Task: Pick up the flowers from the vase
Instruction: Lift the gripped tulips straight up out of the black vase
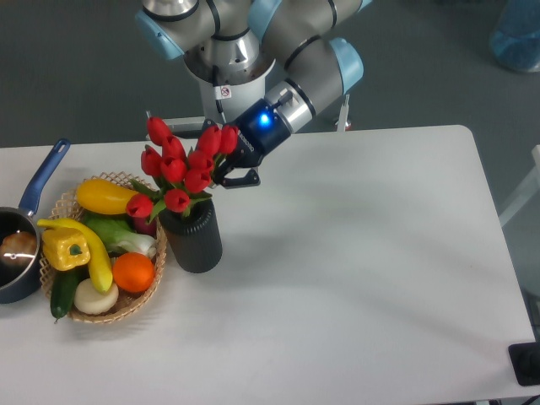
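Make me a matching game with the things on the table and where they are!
Things:
1. flowers
2. orange
3. pot
4. gripper

Places:
A. at the table's left edge
B. in the wicker basket
C. sticking out of the vase
D. at the right side of the red blooms

Pairs: 1-C, 2-B, 3-A, 4-D
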Tool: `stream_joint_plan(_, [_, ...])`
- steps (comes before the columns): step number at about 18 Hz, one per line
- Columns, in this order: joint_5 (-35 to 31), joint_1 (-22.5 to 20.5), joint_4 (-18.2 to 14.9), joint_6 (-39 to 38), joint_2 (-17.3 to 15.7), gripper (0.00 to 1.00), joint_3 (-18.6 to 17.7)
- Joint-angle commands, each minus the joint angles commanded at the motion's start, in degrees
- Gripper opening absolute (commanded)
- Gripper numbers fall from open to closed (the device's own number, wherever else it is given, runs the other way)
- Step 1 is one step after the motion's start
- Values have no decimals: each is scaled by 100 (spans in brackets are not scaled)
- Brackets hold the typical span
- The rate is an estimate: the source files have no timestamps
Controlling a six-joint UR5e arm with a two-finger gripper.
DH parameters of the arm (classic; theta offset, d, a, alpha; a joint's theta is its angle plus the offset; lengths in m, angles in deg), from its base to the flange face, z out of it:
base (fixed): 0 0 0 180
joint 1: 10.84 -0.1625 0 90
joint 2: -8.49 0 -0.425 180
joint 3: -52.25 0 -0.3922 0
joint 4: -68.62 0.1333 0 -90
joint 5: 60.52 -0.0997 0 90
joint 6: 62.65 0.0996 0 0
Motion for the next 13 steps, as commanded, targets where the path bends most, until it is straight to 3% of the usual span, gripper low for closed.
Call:
stream_joint_plan(7, [-9, -88, -959, -149, -378, 0, 448])
stream_joint_plan(13, [61, -115, -977, -614, -546, 0, 624])
